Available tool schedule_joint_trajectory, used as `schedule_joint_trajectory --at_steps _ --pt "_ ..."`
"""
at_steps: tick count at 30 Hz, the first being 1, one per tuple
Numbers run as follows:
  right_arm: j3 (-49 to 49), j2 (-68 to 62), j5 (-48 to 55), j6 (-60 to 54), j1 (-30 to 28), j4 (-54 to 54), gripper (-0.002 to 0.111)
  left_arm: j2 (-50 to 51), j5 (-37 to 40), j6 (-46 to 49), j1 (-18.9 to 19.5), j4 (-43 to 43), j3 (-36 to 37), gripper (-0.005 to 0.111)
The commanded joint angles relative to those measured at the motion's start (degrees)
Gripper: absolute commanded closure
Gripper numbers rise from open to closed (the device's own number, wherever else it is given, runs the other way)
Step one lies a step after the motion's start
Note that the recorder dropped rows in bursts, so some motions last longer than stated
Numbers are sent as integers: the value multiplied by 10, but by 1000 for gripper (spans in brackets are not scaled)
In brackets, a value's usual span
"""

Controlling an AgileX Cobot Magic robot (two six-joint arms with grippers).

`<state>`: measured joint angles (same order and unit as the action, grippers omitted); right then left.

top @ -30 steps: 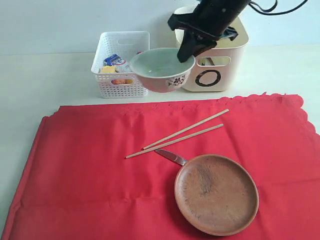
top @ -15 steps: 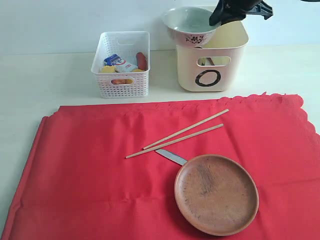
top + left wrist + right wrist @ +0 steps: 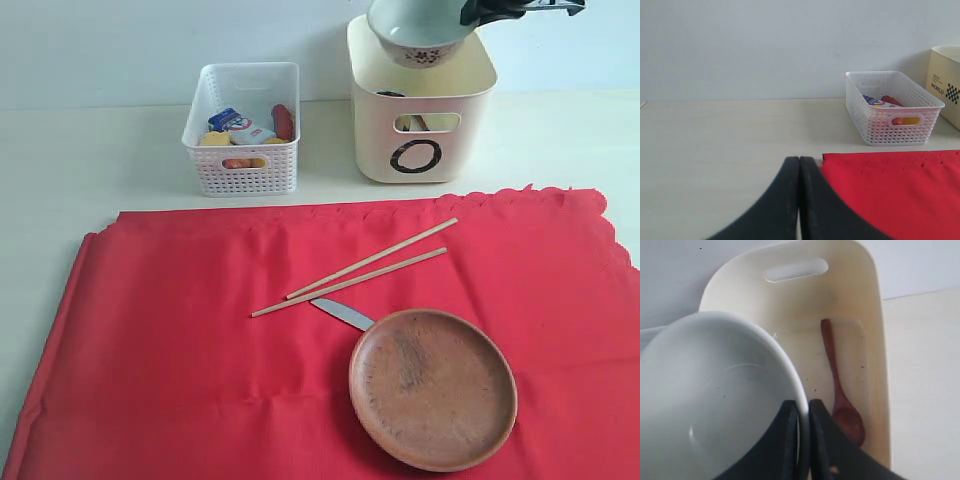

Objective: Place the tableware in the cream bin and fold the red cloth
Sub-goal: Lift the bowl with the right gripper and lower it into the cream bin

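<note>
The left jaws are pressed together with nothing between them, well up over bare desk just beside an edge of the red cloth [image 3: 890, 195]; the exterior view does not show them. Towards the desk's back edge stands a white perforated basket [image 3: 240, 170] with food packets in it, and these are not part of the job.

The red cloth [image 3: 180, 350] lies spread flat over the front of the desk, unfolded. On it, right of its middle, the two chopsticks [image 3: 370, 265] lie side by side on a slant. Just beside their lower ends a grey metal piece [image 3: 340, 313] sticks out from under the brown plate [image 3: 432, 388], which sits towards the desk's front edge.

At the back edge, right of the basket, stands the cream bin [image 3: 420, 130]. The right jaws are narrowed on the rim of the pale bowl [image 3: 415, 25], holding it in the air above the bin's opening, not yet inside. A wooden spoon [image 3: 840, 390] lies on the bin's floor.

I see no steel cup. By my reckoning the work is in its early part: the bowl is about to go in, while the chopsticks, the plate and the folding are all left.
</note>
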<state>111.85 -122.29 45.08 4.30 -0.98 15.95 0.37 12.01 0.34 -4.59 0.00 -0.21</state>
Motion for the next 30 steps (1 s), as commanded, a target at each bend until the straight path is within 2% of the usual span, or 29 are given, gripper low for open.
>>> schedule_joint_trajectory --at_steps 1,23,30 --pt "6 -13 -16 4 -2 -9 108 -4 -1 0 0 0 2 107" --pt "6 -70 -49 34 0 -15 108 -4 -1 0 0 0 2 107" --pt "6 -71 -49 33 0 -15 91 -4 -1 0 0 0 2 107"
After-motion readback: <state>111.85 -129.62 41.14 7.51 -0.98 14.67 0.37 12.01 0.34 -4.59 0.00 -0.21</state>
